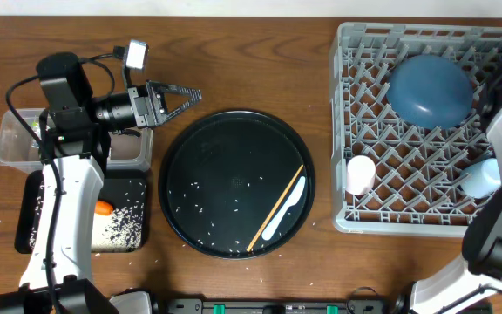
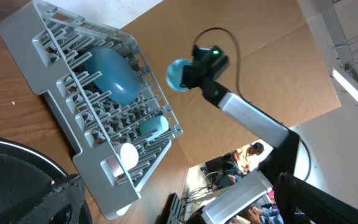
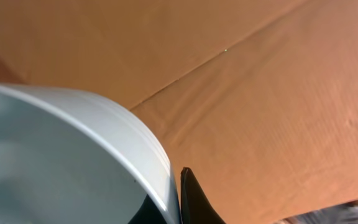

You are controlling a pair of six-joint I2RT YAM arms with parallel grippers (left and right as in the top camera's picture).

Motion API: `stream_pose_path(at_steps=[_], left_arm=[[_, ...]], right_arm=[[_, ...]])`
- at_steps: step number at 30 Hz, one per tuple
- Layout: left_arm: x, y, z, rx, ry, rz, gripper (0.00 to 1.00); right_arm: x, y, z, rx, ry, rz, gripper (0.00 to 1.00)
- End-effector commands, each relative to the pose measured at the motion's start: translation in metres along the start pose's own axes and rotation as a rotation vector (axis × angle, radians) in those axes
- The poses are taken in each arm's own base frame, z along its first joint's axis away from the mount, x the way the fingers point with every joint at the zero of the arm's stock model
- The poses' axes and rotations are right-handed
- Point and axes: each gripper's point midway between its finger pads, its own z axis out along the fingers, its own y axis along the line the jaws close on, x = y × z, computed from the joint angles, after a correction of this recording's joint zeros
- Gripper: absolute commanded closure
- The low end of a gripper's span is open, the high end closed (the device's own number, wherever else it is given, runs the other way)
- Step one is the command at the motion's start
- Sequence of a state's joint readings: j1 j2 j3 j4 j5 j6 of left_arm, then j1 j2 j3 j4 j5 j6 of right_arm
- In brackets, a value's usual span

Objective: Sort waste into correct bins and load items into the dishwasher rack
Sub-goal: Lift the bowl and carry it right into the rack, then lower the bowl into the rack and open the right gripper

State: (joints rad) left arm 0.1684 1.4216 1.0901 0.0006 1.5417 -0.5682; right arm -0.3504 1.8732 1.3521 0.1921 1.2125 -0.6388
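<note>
grey rack [image 1: 399, 225] with blue bowl [image 1: 430, 87]

The rack [image 1: 345, 105] is placed at 3 o'clock from the round tray [image 1: 225, 157], the tub [image 1: 7, 144] and flat tray [image 1: 33, 187] at 9 o'clock. The spoon [image 1: 273, 228] and chopstick [image 1: 276, 208] are laid on the round tray, at 4 o'clock.

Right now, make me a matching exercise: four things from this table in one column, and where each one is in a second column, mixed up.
Things:
1. pink cup
2. white spoon
3. carrot
4. bowl

Places:
A. on the round black tray
B. held up by the right gripper
C. in the grey rack
D. on the flat black tray, among rice grains

Pairs: 1-C, 2-A, 3-D, 4-B
</note>
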Motion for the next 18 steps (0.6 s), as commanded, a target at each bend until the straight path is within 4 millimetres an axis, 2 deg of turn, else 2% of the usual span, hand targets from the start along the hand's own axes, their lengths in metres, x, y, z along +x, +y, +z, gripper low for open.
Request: stream_pose_path(at_steps=[1,7,14,18], left_arm=[[0.000,-0.001,-0.001,0.007,0.004,0.018,0.02],[0.000,-0.001,-0.001,0.007,0.004,0.018,0.02],[0.000,-0.001,-0.001,0.007,0.003,0.018,0.02],[0.000,-0.001,-0.001,0.007,0.003,0.018,0.02]], right_arm=[[0.013,0.017,0.007,0.035,0.049,-0.168,0.99],[0.030,0.052,0.014,0.026,0.077,-0.247,0.99],[0.031,0.060,0.008,0.013,0.071,-0.235,0.99],[0.041,0.073,-0.002,-0.025,0.082,-0.226,0.99]])
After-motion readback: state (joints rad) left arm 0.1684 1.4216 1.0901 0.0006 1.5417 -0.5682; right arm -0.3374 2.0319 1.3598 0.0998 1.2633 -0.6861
